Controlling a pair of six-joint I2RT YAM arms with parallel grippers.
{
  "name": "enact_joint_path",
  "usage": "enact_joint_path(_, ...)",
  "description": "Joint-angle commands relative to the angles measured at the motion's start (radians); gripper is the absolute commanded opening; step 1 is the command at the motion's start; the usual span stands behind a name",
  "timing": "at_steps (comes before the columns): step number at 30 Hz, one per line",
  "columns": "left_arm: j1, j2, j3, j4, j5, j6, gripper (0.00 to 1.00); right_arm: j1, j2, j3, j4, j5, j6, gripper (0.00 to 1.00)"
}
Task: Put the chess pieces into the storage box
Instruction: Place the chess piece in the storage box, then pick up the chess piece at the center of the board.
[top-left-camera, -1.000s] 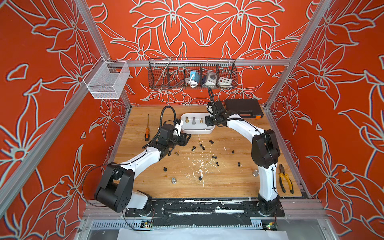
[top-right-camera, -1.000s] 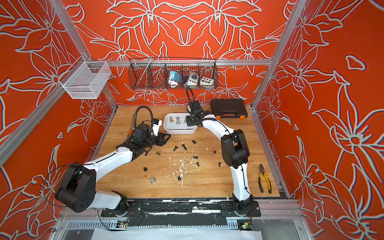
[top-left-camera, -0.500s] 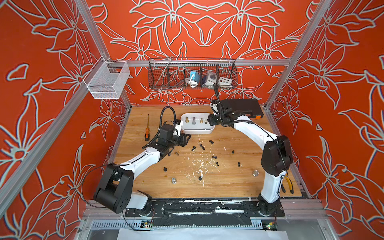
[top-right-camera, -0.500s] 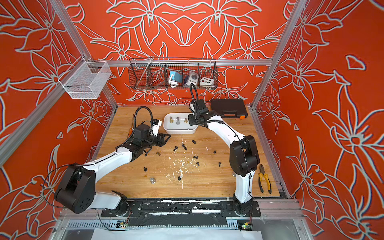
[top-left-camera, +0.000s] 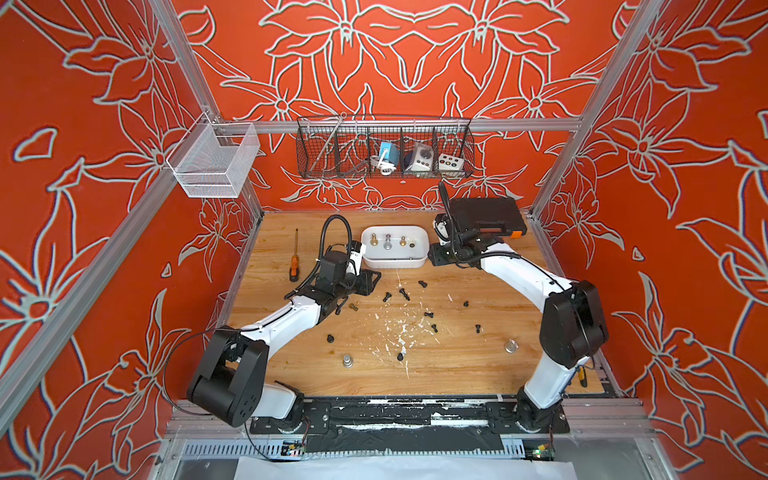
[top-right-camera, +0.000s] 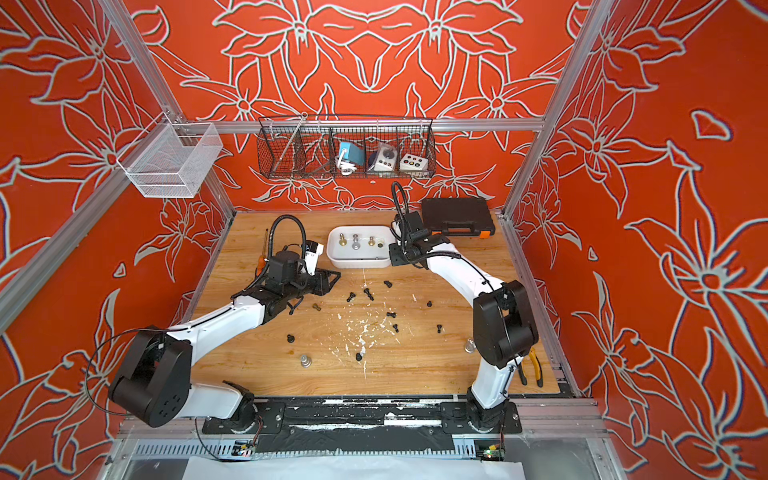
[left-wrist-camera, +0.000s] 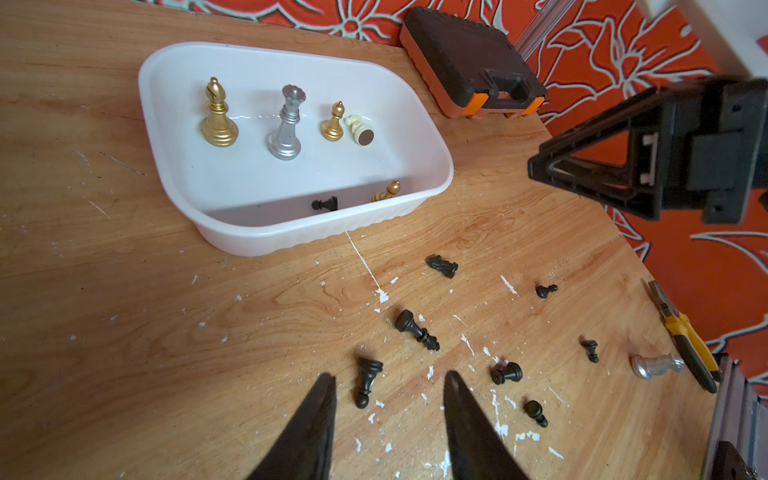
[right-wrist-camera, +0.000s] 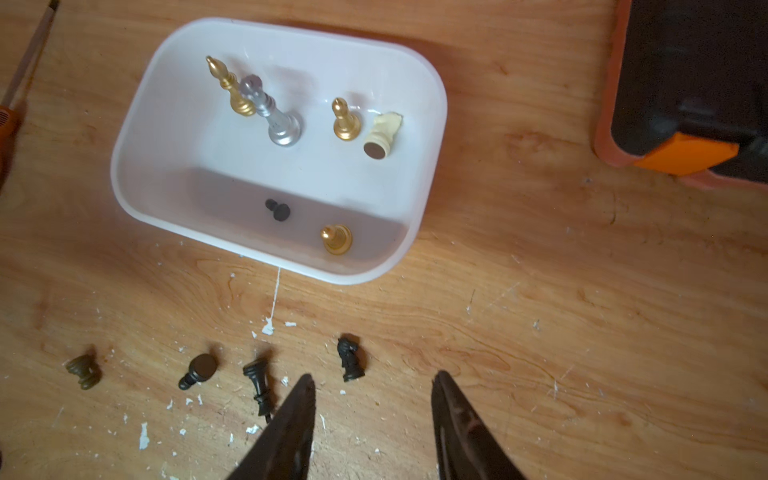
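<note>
The white storage box (top-left-camera: 395, 262) (top-right-camera: 359, 262) stands at the back middle of the table. In it I see a gold bishop (left-wrist-camera: 217, 114), a silver queen (left-wrist-camera: 286, 124), a gold pawn (left-wrist-camera: 333, 122), a cream knight (right-wrist-camera: 382, 135), a small black pawn (right-wrist-camera: 279, 210) and another gold pawn (right-wrist-camera: 336, 238). Several black chess pieces (top-left-camera: 403, 293) lie scattered in front of the box. My left gripper (top-left-camera: 372, 282) (left-wrist-camera: 388, 376) hangs open and empty left of the box, with a black pawn (left-wrist-camera: 368, 380) lying just beyond its fingers. My right gripper (top-left-camera: 434, 253) (right-wrist-camera: 372, 378) is open and empty at the box's right end, near a black knight (right-wrist-camera: 351, 359).
Two silver pieces (top-left-camera: 347, 360) (top-left-camera: 511, 345) lie near the front, and a brownish one (top-left-camera: 353, 307) lies by the left arm. A black case with orange latches (top-left-camera: 486, 218) sits at the back right. An orange-handled screwdriver (top-left-camera: 294, 266) lies left, yellow-handled pliers (top-right-camera: 536, 365) front right.
The right arm's elbow has swung out to the right and its gripper has drawn back from over the box's right end, its jaws a little wider. The left arm has not moved.
</note>
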Motion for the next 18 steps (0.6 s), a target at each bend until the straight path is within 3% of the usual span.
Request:
enact_joint_path(1, 0.004, -0.004, -0.005, -0.002, 0.011, 0.002, 0.43, -0.015, -0.046, -0.046, 0.000, 0.027, 0.002, 0.48)
enact_joint_path(18, 0.001, 0.017, -0.013, -0.009, 0.021, 0.004, 0.43, -0.058, -0.127, -0.199, 0.023, 0.027, 0.040, 0.48)
